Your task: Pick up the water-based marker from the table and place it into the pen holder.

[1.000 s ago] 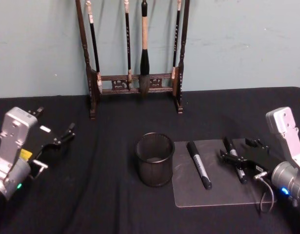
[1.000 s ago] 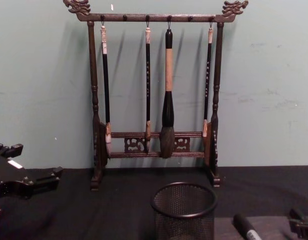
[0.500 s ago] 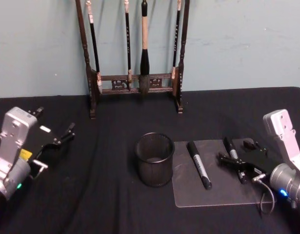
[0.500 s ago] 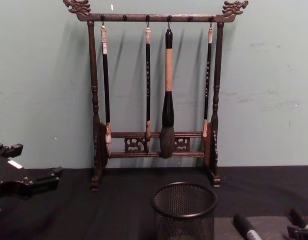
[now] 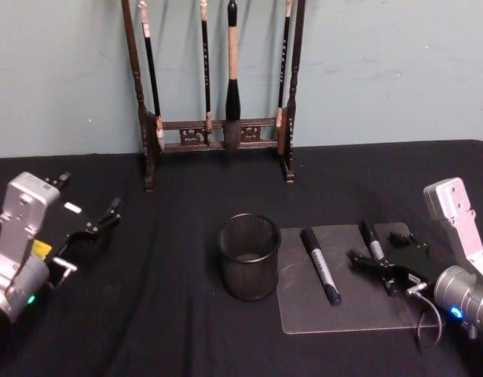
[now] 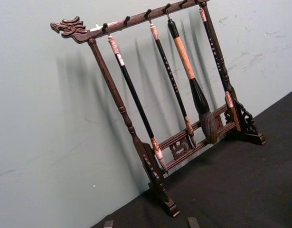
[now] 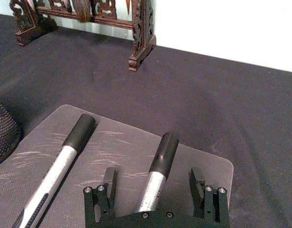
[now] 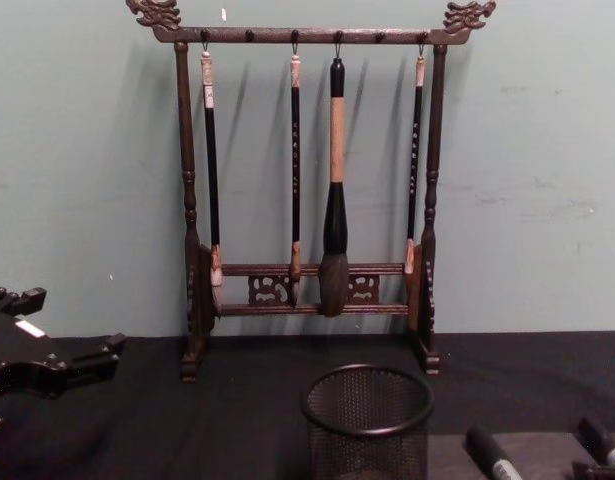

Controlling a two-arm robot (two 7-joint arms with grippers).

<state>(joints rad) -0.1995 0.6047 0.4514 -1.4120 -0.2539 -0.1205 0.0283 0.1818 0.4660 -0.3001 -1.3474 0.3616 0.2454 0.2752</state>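
A black-clothed table [image 5: 162,314] stands before a pale green wall. The right gripper [image 5: 377,247] reaches in low from the right edge, its arm angled forward and down over a translucent mat [image 5: 304,310]. Its two fingers [image 7: 107,183] are spread wide and straddle the water-based marker [image 7: 160,159], one on each side of the silver barrel, not closed on it. The marker lies flat on the mat with its black cap pointing toward the wall. A second marker [image 5: 320,265] lies beside it on the mat, nearer the pen holder [image 5: 249,279]. This black mesh cup stands upright just left of the mat. The left gripper [image 5: 88,196] hangs well apart at the left, fingers wide. A wooden brush rack [image 5: 217,126] stands at the back.
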